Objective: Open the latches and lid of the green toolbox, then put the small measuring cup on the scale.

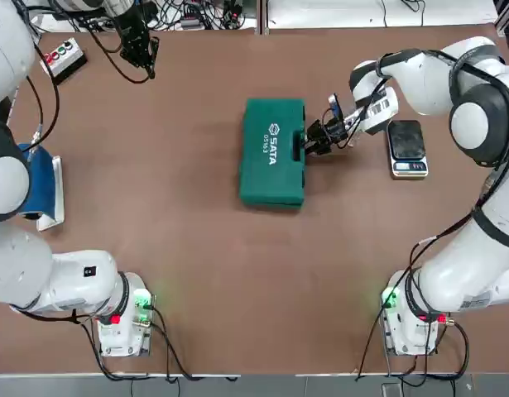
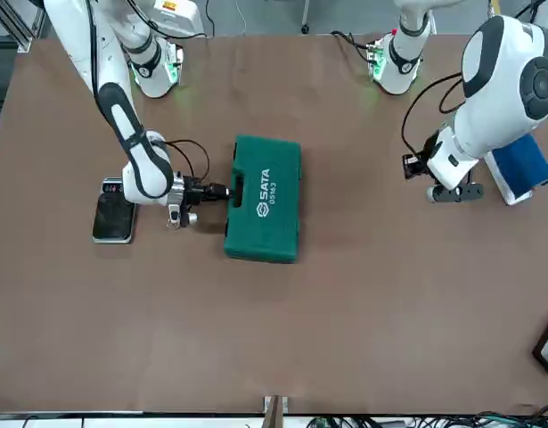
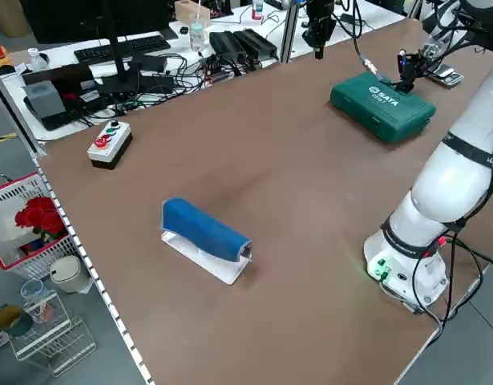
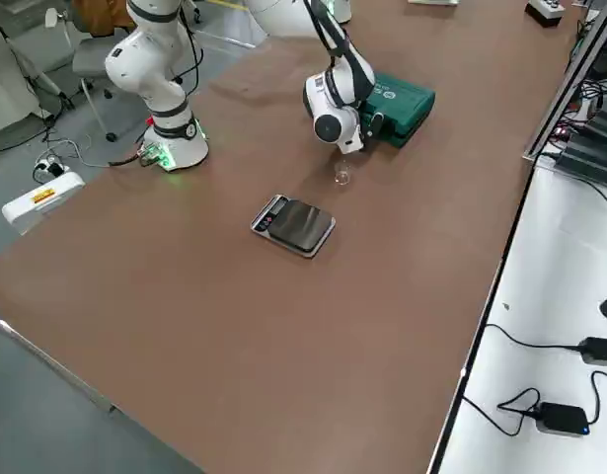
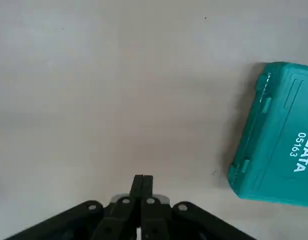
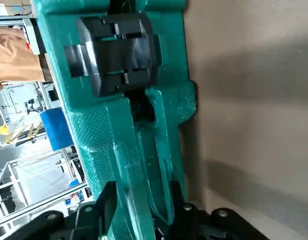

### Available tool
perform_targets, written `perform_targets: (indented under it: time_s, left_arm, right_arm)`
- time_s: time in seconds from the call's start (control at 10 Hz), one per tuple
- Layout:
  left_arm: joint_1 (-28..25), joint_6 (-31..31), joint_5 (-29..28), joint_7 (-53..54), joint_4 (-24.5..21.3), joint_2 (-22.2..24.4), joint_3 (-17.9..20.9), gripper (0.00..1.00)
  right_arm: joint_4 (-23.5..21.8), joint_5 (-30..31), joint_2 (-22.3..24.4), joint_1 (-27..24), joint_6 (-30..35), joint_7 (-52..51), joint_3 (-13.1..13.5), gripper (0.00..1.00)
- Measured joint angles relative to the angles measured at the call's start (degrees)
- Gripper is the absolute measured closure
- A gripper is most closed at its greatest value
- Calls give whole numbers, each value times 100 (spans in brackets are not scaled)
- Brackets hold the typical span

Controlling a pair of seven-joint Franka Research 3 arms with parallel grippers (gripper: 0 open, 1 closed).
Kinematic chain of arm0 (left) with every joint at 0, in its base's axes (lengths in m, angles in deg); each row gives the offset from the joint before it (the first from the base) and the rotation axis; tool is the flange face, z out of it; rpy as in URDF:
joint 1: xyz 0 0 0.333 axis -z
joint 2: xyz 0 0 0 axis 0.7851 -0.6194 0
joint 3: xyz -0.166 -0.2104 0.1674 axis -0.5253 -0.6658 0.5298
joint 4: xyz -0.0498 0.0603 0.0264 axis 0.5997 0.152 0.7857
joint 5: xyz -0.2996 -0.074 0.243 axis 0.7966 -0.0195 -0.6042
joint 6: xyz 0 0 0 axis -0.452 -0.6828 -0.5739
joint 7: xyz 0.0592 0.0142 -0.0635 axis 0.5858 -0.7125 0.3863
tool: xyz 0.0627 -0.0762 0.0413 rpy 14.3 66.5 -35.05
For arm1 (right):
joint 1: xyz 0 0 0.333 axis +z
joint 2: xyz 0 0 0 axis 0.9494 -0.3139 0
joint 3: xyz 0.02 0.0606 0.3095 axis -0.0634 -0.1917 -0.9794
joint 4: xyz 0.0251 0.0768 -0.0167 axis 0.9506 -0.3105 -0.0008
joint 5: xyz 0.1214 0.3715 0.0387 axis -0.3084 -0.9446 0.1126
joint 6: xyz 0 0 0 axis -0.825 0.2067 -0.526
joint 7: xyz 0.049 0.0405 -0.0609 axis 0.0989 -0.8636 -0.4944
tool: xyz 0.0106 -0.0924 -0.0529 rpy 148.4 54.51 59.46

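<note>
The open black right claw (image 6: pixel 142 187) straddles the handle edge (image 6: pixel 131 172) of the closed green plastic toolbox (image 1: pixel 272 157); the black left claw (image 5: pixel 142 177), closed, hangs far left.

One toolbox (image 1: pixel 272 153), one scale (image 1: pixel 407 150), two arms (image 1: pixel 482 165)

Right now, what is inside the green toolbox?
Can't be seen: the green toolbox lies shut on the table, its closed lid covering whatever it holds.
</note>
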Motion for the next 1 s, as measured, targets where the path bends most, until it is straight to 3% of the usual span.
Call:
perform_targets:
  time_s: [0.4,0.8,1.0]
  left_arm:
    - [0,-7,0,-136,1,0,-66,99]
    - [1,-11,0,-202,8,0,-67,99]
    - [0,-14,0,-214,11,0,-67,99]
  right_arm:
    - [4,-4,0,0,0,-2,-60,57]
    - [5,-3,0,0,-3,-13,-67,76]
    - [2,-3,-1,0,-3,-152,-65,78]
